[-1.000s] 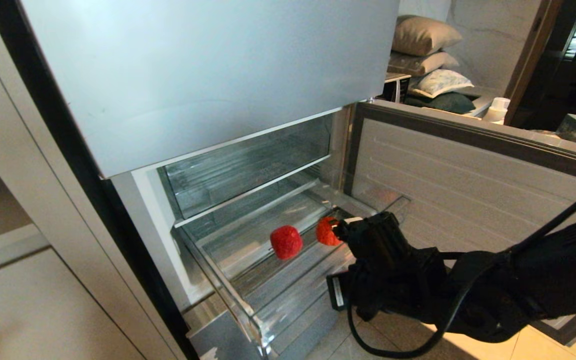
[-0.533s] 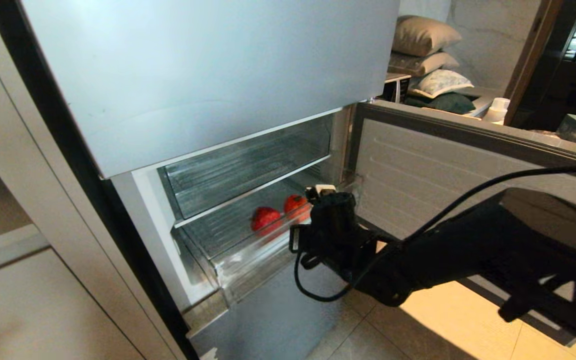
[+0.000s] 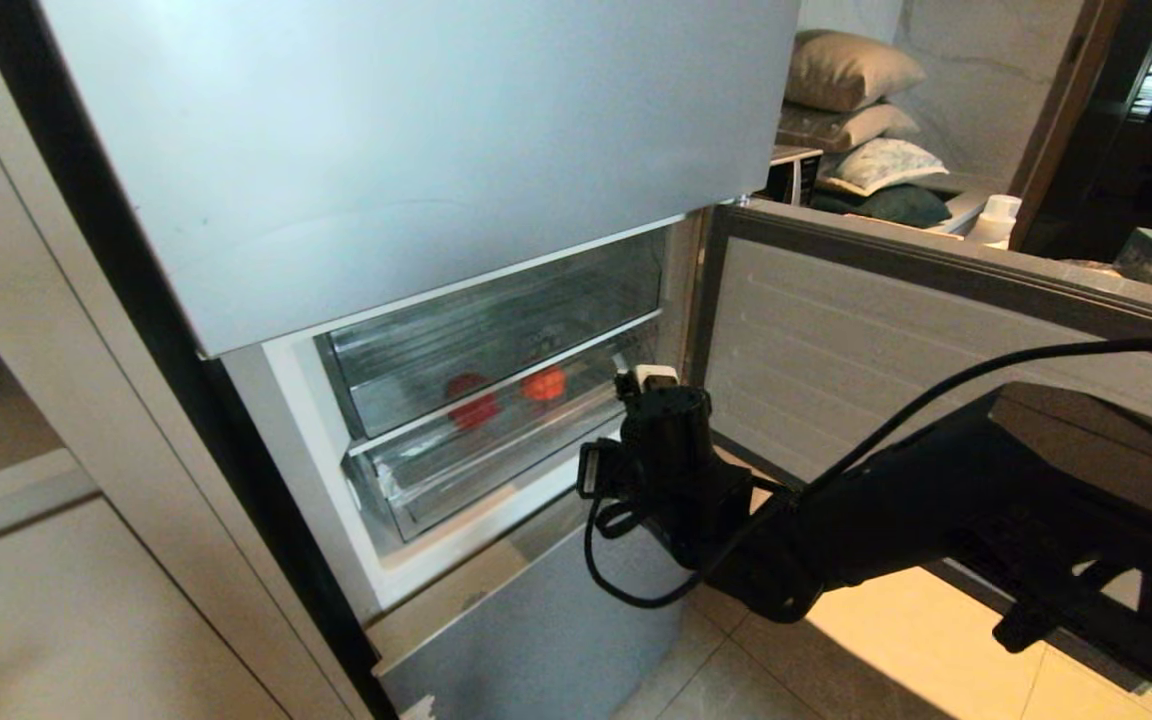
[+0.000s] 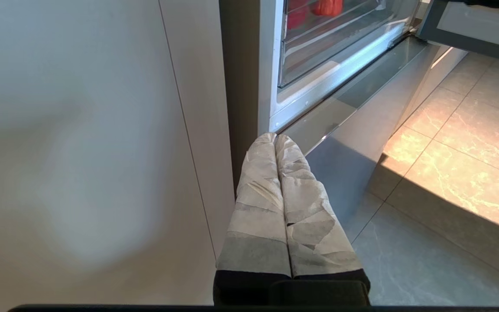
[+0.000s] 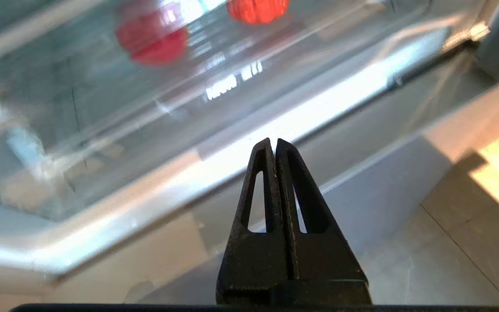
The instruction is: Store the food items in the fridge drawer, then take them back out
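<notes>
Two red food items [image 3: 471,405] [image 3: 543,383] lie inside the clear fridge drawer [image 3: 481,462], which sits pushed back into the fridge. Through the drawer's clear front the right wrist view shows the same food items [image 5: 152,41] [image 5: 258,8]. My right gripper [image 3: 641,385] is shut and empty, just off the drawer's right front corner. In its own view the right gripper [image 5: 273,141] points at the white rail under the fridge drawer [image 5: 102,130]. Well above the floor in front of the cabinet, my left gripper [image 4: 275,136] hangs shut with nothing in it.
The open fridge door [image 3: 936,330] stands to the right, close behind my right arm. A deeper clear bin [image 3: 496,325] sits above the drawer, under the closed upper door [image 3: 416,150]. A silver lower panel [image 3: 536,640] juts out below. Tiled floor [image 3: 886,650] lies beyond.
The drawer has slid from pulled far out to back inside the fridge, carrying both red items. My right gripper moved toward the fridge with the drawer's front, staying shut.
</notes>
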You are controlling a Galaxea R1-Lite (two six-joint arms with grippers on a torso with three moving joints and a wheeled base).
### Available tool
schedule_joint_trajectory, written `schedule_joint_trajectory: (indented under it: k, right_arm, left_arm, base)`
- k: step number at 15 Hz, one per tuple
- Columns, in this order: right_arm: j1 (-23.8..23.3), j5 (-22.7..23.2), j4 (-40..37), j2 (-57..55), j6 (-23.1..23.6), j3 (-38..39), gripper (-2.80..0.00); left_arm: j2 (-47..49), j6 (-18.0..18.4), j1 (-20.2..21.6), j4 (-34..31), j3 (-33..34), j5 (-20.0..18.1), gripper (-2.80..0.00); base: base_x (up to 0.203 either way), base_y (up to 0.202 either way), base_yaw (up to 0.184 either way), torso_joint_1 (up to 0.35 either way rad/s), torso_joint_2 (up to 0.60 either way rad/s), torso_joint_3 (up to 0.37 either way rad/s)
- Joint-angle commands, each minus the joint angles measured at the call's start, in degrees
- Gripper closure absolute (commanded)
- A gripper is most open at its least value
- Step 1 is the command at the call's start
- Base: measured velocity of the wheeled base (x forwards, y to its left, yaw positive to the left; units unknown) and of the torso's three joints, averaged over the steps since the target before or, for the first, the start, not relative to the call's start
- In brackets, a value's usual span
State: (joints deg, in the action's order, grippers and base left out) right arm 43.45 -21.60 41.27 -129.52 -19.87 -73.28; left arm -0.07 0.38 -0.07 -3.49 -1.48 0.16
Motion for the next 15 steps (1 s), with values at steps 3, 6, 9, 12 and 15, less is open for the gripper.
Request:
schedule_joint_trajectory:
  k: [3,6,9,12,15]
  right_arm:
    - [2.9,-0.1,0.2,13.5,0.6,14.0,0.00]
    - [5.0,-0.3,0.2,30.5,4.2,27.8,0.00]
    - [1.8,-0.2,-0.9,52.7,8.6,42.1,0.00]
    - [-14.1,5.0,-8.3,77.4,14.9,52.6,0.00]
    - [-30.7,12.3,-21.7,99.5,18.4,60.1,0.00]
  left_arm:
    - [0.0,0.0,0.0,0.0,0.0,0.0,0.00]
    - [0.0,0.0,0.0,0.0,0.1,0.0,0.00]
    - [0.0,0.0,0.0,0.0,0.1,0.0,0.00]
    - [0.0,0.0,0.0,0.0,0.0,0.0,0.00]
    - [0.0,0.0,0.0,0.1,0.1,0.0,0.00]
  base:
    - [0.000,0.000,0.000,0.000,0.00,0.000]
    - [0.000,0.000,0.000,0.000,0.00,0.000]
    - [0.000,0.000,0.000,0.000,0.00,0.000]
    - [0.000,0.000,0.000,0.000,0.00,0.000]
    - [0.000,0.000,0.000,0.000,0.00,0.000]
